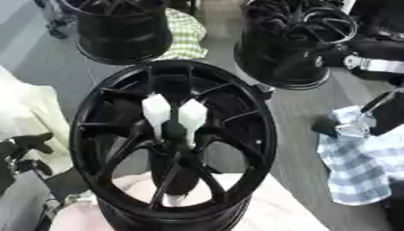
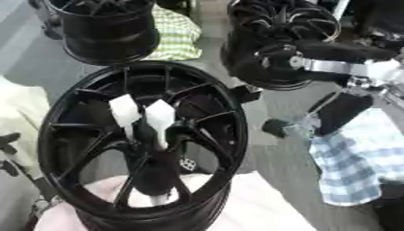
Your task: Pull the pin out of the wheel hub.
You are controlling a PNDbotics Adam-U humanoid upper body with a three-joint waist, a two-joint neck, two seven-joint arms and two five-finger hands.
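In the left eye view, the wheel point(image 1: 173, 144) stands near, centre, with two white pins point(image 1: 156, 109) stuck side by side in its hub. The left hand point(image 1: 24, 153) sits at the near left edge, fingers spread, holding nothing.

In the right eye view, the right hand point(image 2: 335, 113) hangs over a checked cloth point(image 2: 363, 158); whether it is open I cannot tell. I'd say a straight pull along the pin would free it best. A small pale emblem shows on a spoke; unreadable.

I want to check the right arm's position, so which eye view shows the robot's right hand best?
The right eye view: the right hand's silver-jointed fingers and part of the hand show above the blue checked cloth. In the left eye view the hand sits at the picture's right edge, partly cut off.
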